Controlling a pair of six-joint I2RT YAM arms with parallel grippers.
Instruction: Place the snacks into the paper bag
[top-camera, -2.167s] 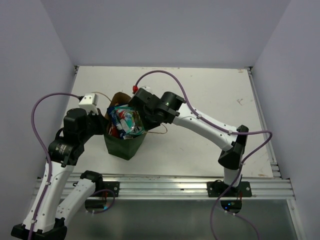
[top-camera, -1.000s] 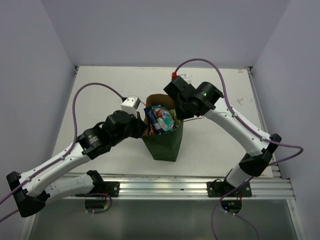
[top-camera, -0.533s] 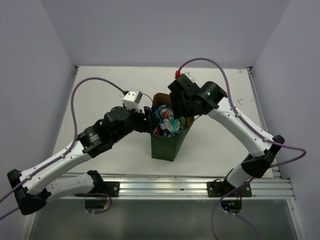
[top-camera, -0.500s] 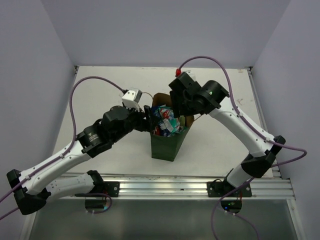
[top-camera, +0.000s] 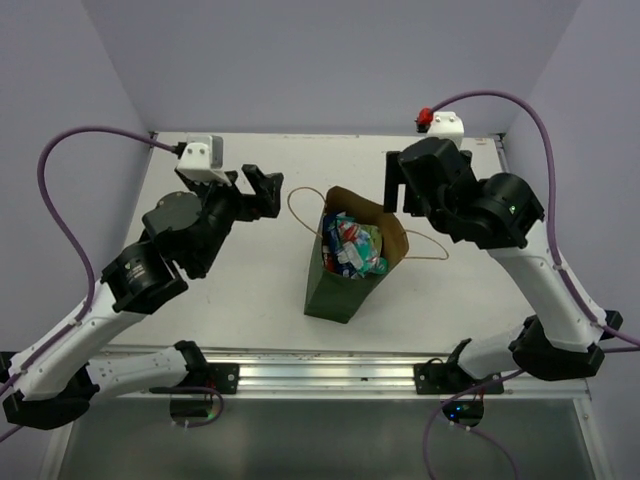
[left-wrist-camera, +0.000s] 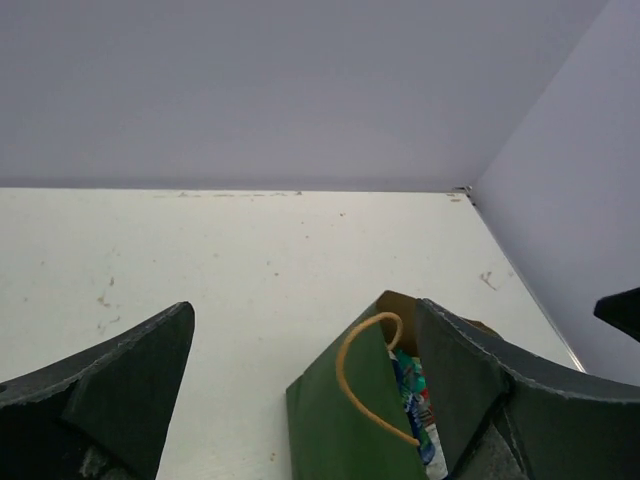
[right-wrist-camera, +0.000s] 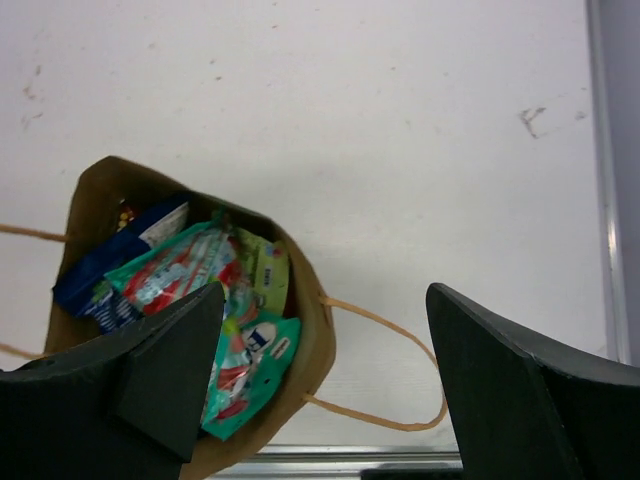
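The dark green paper bag (top-camera: 338, 285) stands upright mid-table with its brown mouth open. Inside it lie the snacks (top-camera: 352, 245): a teal-pink packet (right-wrist-camera: 170, 270), a pale green one (right-wrist-camera: 262, 272) and a dark blue-white one (right-wrist-camera: 115, 260). Its tan string handles (right-wrist-camera: 400, 340) hang loose on both sides. My left gripper (top-camera: 247, 192) hovers open, up and to the left of the bag, nothing between its fingers (left-wrist-camera: 120, 380). To the right of the bag and above it, my right gripper (top-camera: 398, 183) is open and empty too. In the left wrist view the bag (left-wrist-camera: 345, 430) sits low between the fingers.
A metal rail (top-camera: 330, 370) runs along the table's near edge. Lilac walls close in the white table (top-camera: 460, 190) at the back and on both sides. Purple cables loop off both arms.
Both grippers opened, let go of the bag's rim and drew up and away, the left one leftward and the right one rightward. The bag now stands alone with its handles hanging out.
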